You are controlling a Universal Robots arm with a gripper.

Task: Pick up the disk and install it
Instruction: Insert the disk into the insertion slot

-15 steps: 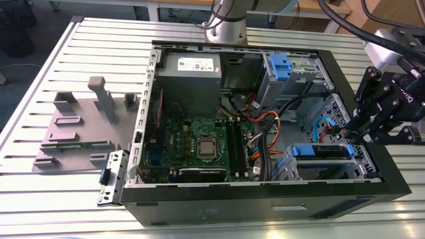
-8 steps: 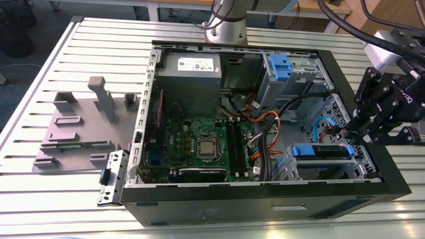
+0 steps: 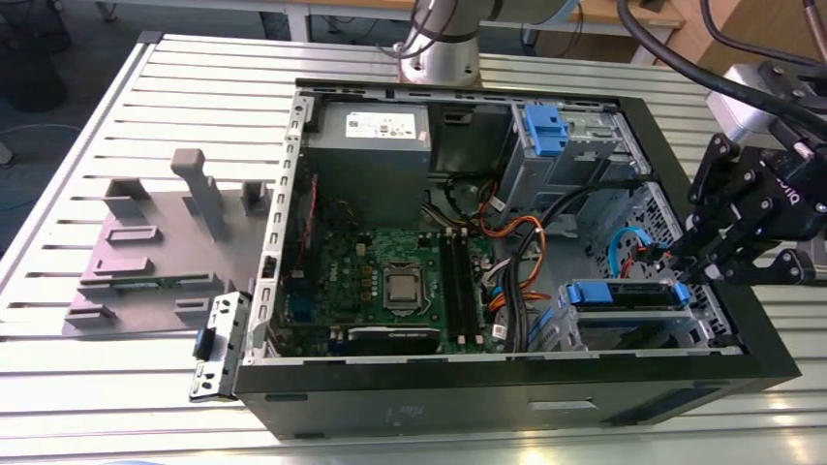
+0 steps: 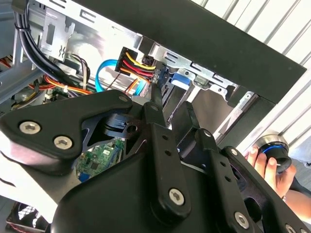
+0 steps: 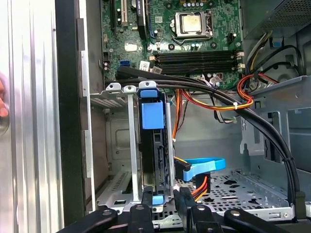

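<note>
The disk (image 3: 627, 295) stands on edge in the metal drive bay (image 3: 621, 329) at the corner of the open computer case nearest the exterior view's right, its blue carrier frame on top. In the first wrist view the disk (image 5: 154, 155) sits upright in the bay between metal rails, with the blue carrier tab (image 5: 152, 115) at its far end. My gripper (image 3: 681, 276) hangs just over the case's wall at the disk's near end. The black fingers (image 5: 141, 213) straddle that end, open, with a gap on one side. In the second wrist view the gripper (image 4: 171, 99) points at the red-yellow power plug (image 4: 136, 63).
Black, orange and blue cables (image 5: 214, 99) cross the case beside the bay, above the motherboard (image 3: 387, 281). A second blue carrier (image 3: 543, 131) sits in the far bay. A grey fixture (image 3: 155, 242) lies on the slatted table. A person's hand (image 4: 265, 165) holds a round knob outside the case.
</note>
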